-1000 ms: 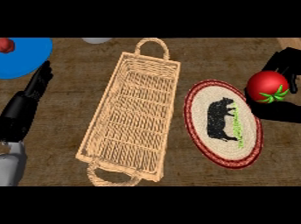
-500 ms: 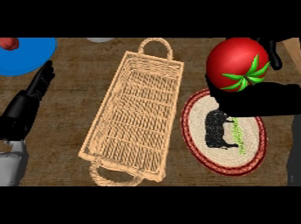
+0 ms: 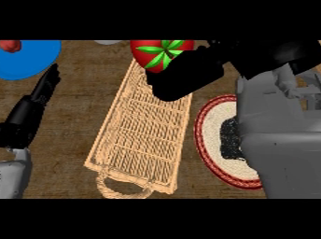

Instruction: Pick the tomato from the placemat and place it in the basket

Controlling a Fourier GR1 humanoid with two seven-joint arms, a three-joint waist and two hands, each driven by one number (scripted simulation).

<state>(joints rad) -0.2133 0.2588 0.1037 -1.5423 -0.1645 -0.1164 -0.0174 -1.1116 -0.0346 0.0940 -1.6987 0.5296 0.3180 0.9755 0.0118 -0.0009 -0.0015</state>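
Observation:
The red tomato [image 3: 158, 52] with its green stem leaves shows large near the top of the head view, held up close above the far end of the long wicker basket [image 3: 139, 140]. My right hand [image 3: 191, 74] is shut on it, its black fingers curled under and beside it. The grey right forearm covers much of the round red-rimmed placemat [image 3: 215, 140], whose black animal print shows only in part. My left hand [image 3: 32, 105] rests open at the left, fingers pointing up, beside the basket.
A blue plate [image 3: 25, 58] lies at the top left with a small red object [image 3: 10, 45] at its edge. A grey round thing [image 3: 108, 42] peeks in at the top. Brown wooden counter surrounds the basket.
My right hand has carried the tomato left and up from over the placemat to above the basket's far end. The right forearm now fills the right side. The left hand has stayed put.

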